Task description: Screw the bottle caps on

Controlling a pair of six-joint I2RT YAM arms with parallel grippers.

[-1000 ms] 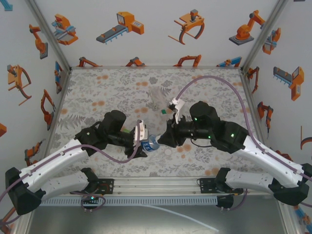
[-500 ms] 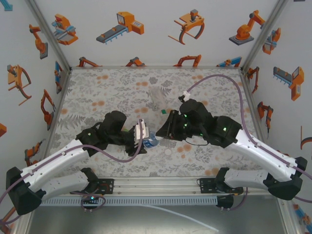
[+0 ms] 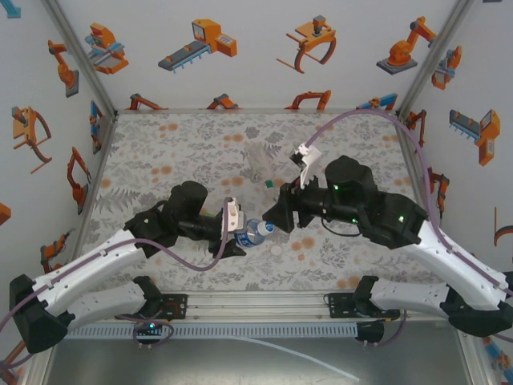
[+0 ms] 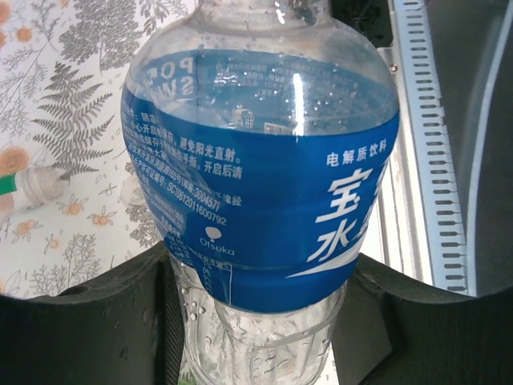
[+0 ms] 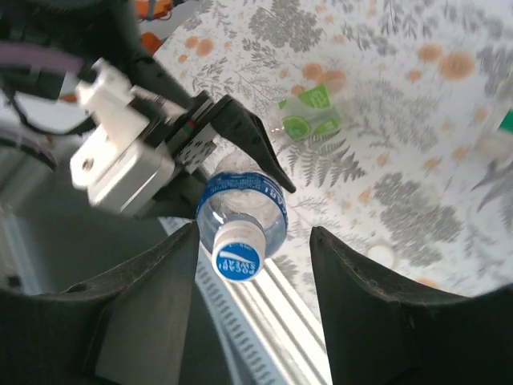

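Nearest the arms' bases, the left pincer (image 3: 243,237) is pressed tight on the blue-labelled bottle (image 3: 254,233). It grips the clear ribbed lower body just below the label. In the left wrist view the two dark fingers (image 4: 88,321) squeeze that part of the bottle from both sides. The bottle is tipped over towards level, above the near part of the counter (image 3: 160,152), with its neck pointing at the right arm. Droplets cling to the inside of its shoulder.

A whitish-blue cap (image 5: 238,258) sits on the neck, its printed top facing the right wrist camera. The right pincer (image 3: 276,215) stands just in front of that cap with its jaws spread. In the right wrist view one finger lies on each side of the cap, with a clear gap on both sides, so nothing is pinched.

Beyond the left pincer, a green-tinted bottle (image 5: 309,112) lies on its side on the floral print. Farther back, near the middle of the counter, lies a colourless bottle (image 3: 258,160). A small green piece (image 3: 270,183) is just beside it, too small to name more exactly.
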